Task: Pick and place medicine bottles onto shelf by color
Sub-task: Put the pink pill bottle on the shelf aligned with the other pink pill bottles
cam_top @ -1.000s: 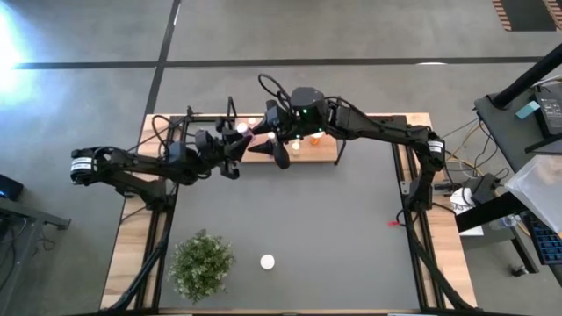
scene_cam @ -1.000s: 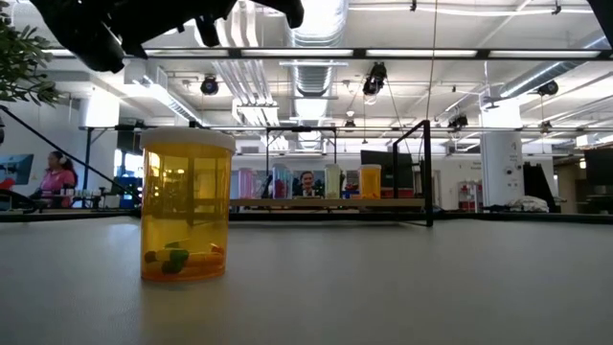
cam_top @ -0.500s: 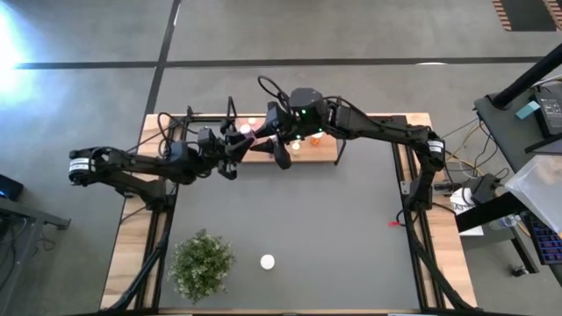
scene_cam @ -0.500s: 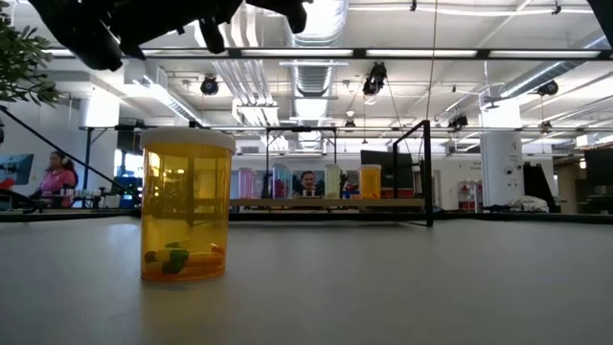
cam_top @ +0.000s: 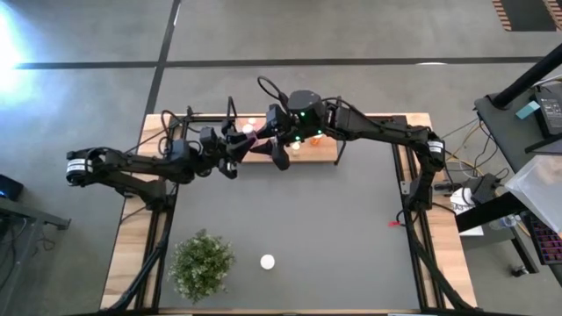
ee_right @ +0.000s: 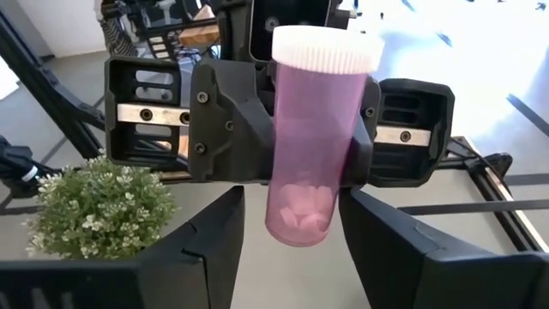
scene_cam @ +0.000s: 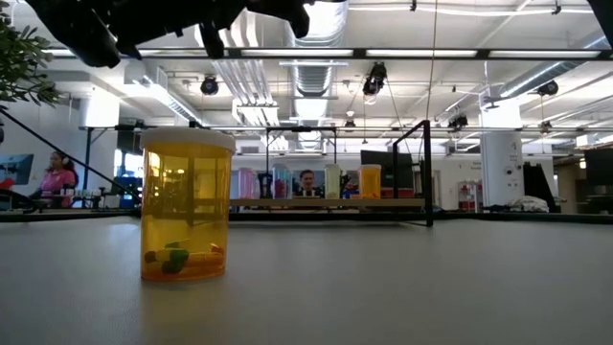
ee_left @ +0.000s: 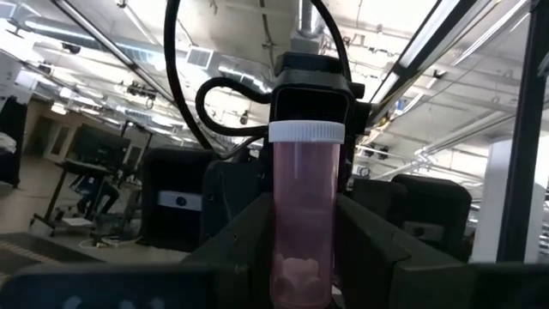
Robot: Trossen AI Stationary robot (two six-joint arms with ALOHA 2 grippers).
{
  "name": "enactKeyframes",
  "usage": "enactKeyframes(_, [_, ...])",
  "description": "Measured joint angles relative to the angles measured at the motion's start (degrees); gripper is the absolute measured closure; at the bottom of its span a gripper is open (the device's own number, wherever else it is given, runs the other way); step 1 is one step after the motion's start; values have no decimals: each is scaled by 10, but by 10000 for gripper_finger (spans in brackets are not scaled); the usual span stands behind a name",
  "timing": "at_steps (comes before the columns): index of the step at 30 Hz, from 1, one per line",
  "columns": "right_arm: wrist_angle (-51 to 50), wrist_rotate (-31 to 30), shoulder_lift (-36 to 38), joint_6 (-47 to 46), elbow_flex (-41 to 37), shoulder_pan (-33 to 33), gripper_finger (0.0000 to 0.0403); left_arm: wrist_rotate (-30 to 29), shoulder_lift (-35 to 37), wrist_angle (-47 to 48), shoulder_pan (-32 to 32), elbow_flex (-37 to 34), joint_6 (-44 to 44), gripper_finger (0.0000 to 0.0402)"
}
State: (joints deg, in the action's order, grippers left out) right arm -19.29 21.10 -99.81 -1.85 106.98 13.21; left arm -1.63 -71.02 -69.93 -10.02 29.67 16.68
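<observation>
Pink white-capped bottle point(ee_right: 313, 129) upright in left tool point(ee_right: 283, 133), orange bottle point(scene_cam: 187, 206) upright on table

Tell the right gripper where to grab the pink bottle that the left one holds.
Grip the pink bottle on its bare end away from the cap. The left gripper clamps its middle with its fingers, so only that end is free. The open right gripper faces it and should probably come straight in, one finger on each side.

The dark grey bench point(cam_top: 316, 219) carries the wooden shelf point(cam_top: 320, 151) along its far edge, well apart from a green potted plant point(cam_top: 201, 263) at the near edge, with an orange white-capped bottle point(cam_top: 267, 261) just beside that plant.
</observation>
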Motion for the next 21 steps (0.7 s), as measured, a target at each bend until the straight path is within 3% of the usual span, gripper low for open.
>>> enactKeyframes(6, [-6,-15,0,-7,0,0,214,-1,0,19,0,0,30,314])
enactKeyframes(21, [-30,-53,0,-14,-2,-1,271,1,0,46,0,1,55,314])
